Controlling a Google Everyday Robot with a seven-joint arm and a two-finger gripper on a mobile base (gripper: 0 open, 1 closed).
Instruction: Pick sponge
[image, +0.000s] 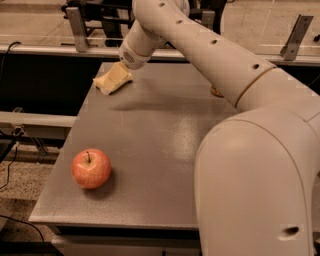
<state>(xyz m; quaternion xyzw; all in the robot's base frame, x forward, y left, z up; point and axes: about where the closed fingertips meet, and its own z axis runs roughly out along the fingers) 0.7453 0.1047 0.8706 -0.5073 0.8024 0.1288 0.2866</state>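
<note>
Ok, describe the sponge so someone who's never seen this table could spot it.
Start at the grey table and go to its far left corner, where the white arm's gripper sits. The sponge is the flat pale yellow pad at its tip, unlike the round red apple near the front left edge.

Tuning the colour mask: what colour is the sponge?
Pale yellow sponge, camera view; the gripper right at it, at the table's far-left corner, looks similar.

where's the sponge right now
In the camera view the sponge lies at the far-left edge of the table, with the pincer right at it, far from the apple.
</note>
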